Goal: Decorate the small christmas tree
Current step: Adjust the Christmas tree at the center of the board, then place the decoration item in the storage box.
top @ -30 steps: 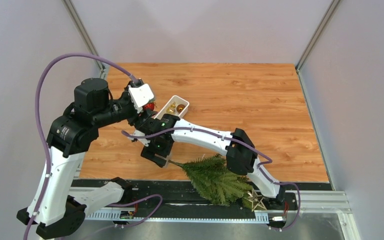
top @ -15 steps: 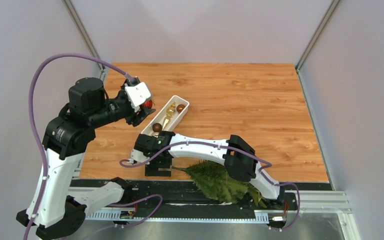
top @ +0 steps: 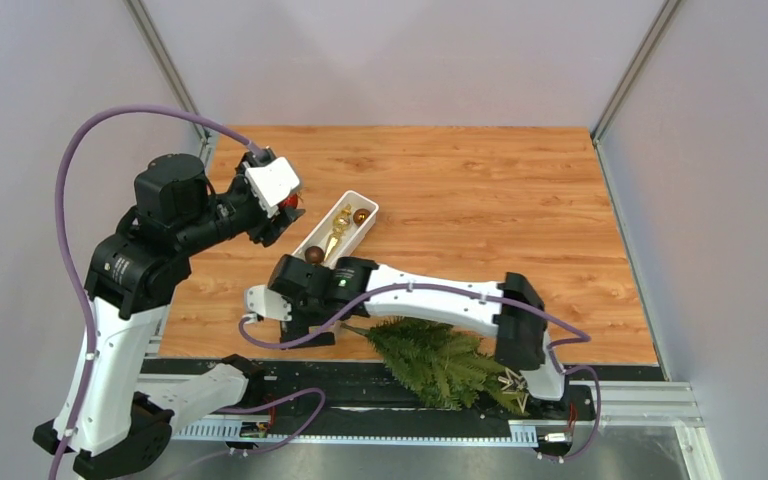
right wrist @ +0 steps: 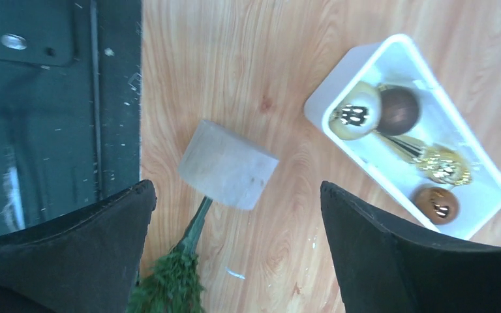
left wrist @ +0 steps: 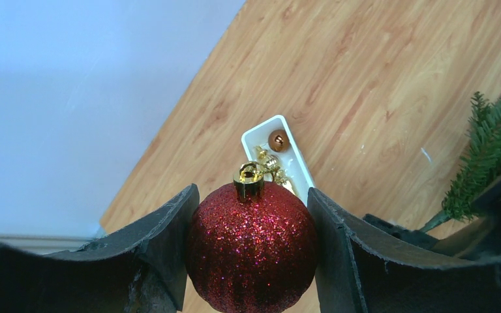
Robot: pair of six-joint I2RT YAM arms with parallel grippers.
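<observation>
The small christmas tree [top: 438, 356] lies on its side at the table's near edge, top pointing right. In the right wrist view its grey base [right wrist: 228, 163], thin trunk [right wrist: 196, 225] and lowest needles [right wrist: 169, 287] lie on the wood. My right gripper [top: 312, 322] hovers over the base, jaws wide open and empty [right wrist: 235, 195]. My left gripper [top: 285, 208] is raised left of the white tray [top: 358, 199]. It is shut on a red glitter ball [left wrist: 252, 244] with a gold cap, held between both fingers.
The tray [right wrist: 339, 85] holds a gold ball [right wrist: 355, 117], a brown ball [right wrist: 398, 109], a gold glitter ornament [right wrist: 440, 163] and a copper ball [right wrist: 436, 203]. A gold star [top: 510, 380] sits at the tree's top. The black base rail [right wrist: 39, 117] runs along the near edge.
The right gripper opened fully and rose a little off the tree; the tree now lies flat. The left gripper drew back slightly left with the red ball.
</observation>
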